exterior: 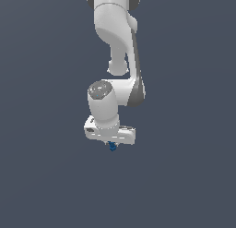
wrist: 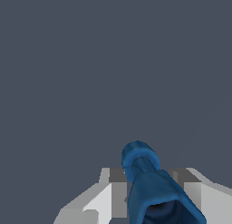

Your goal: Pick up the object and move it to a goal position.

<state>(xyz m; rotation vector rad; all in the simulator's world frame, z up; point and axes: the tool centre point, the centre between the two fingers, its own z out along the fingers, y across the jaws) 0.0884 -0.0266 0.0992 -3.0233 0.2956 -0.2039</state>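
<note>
Blue object [wrist: 149, 182] sits pinched in my pincer [exterior: 112, 144], sticking out toward 6 o'clock below it; the grip looks shallow, so a fast move may drop it.

Backdrop [exterior: 41, 176]: one flat, even slate grey-blue field filling both views. No seam between floor and wall can be made out. Surface plain, matte, untextured. Light: soft and diffuse; no distinct cast shadows show.
</note>
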